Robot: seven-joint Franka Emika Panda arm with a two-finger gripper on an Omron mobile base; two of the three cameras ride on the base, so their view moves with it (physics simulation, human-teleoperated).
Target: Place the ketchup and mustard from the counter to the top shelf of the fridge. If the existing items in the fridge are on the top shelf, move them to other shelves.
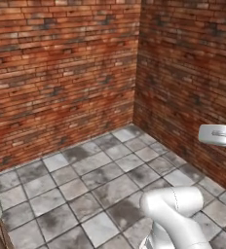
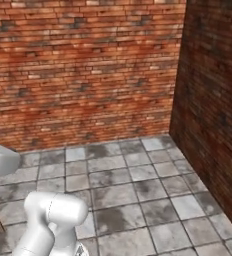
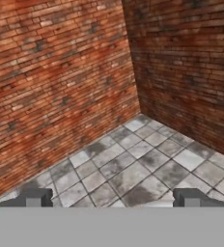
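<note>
Two dark fingertips (image 3: 34, 197) of the gripper (image 3: 112, 200) stand wide apart with nothing between them, nearest the hand camera. Beyond them lies the grey tiled floor (image 3: 133, 169), running out to the corner where two red brick walls (image 3: 56, 82) meet. Neither bottle, counter nor fridge can be placed from this corner. Judging by that, the step in hand is finding them: the base should turn away from the corner, jaws left spread, until the counter comes up.
</note>
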